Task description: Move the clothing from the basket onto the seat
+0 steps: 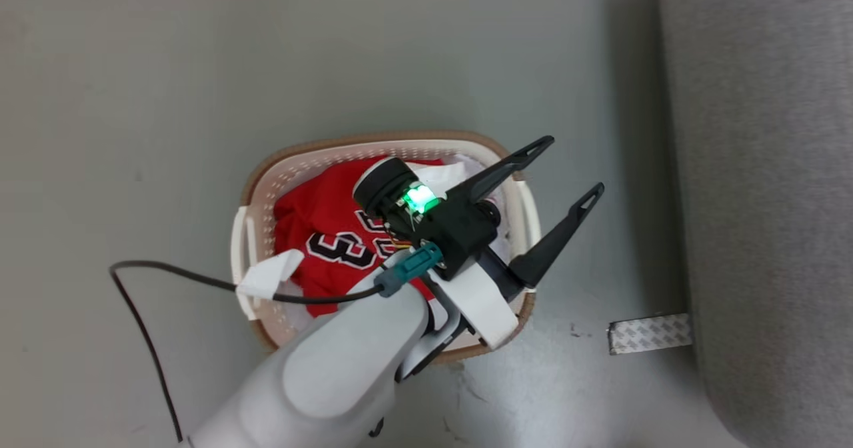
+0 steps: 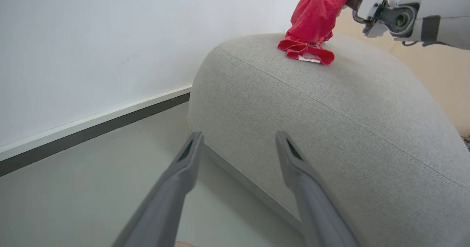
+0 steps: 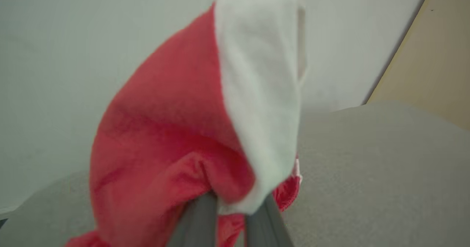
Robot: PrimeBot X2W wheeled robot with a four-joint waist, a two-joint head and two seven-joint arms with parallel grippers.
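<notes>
Red garment (image 2: 315, 17) with white trim pinched in right gripper (image 3: 230, 204) jaws, hem touching seat (image 2: 330, 129), blurred up close. In basket (image 1: 320, 147): red jersey (image 1: 320, 208), lettering partly hidden behind left gripper (image 1: 572, 167), jaws spread wide.

Floor (image 1: 333, 55), seat (image 1: 766, 168)
Basket (image 1: 426, 139) and patterned strip (image 1: 650, 333) are set on floor; red garment (image 2: 312, 19) hem is laid on seat.

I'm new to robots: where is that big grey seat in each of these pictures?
Head view: the seat runs down the right edge, right of the basket.
Left wrist view: seat at middle and right, beyond the left gripper.
Right wrist view: seat at lower right, behind the red garment.
Shared landmark: that red garment, pinched by the right gripper, touches the seat's top in the left wrist view.
</notes>
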